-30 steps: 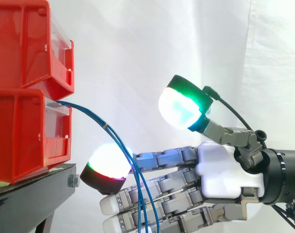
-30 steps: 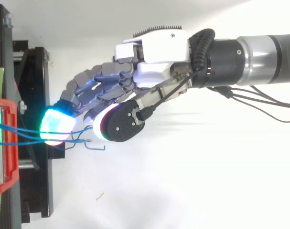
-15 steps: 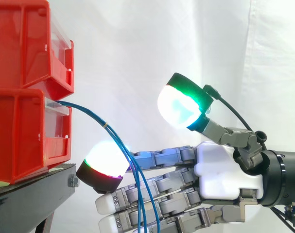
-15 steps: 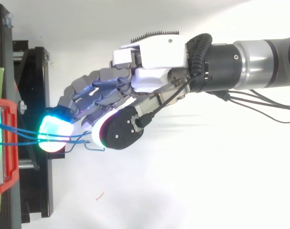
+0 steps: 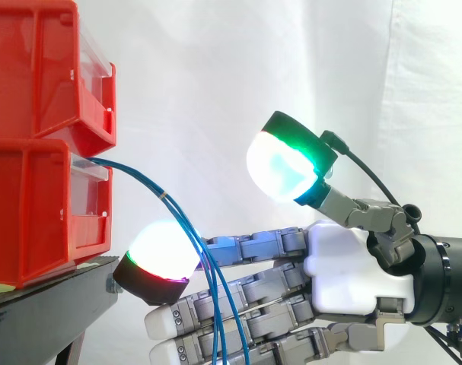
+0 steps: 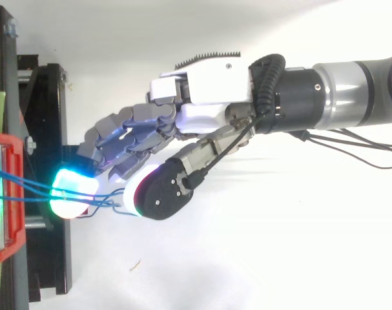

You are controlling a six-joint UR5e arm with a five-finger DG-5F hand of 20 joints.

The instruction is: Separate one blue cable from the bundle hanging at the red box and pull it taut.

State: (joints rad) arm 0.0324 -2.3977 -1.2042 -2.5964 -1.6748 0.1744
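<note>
As blue cables (image 5: 167,198) arc rightward and down from the red box (image 5: 33,205), the hand's (image 5: 352,266) fingers are partly curled

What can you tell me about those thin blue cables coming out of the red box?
The blue cables are a few thin, glossy strands that look plastic-coated. They leave the front of the lower red box together, arch outward, then hang down slack, with a small yellowish band near the bend. Lower down they cross the bent fingers of the hand, beside a glowing pad; whether they touch is unclear. None is taut.
</note>
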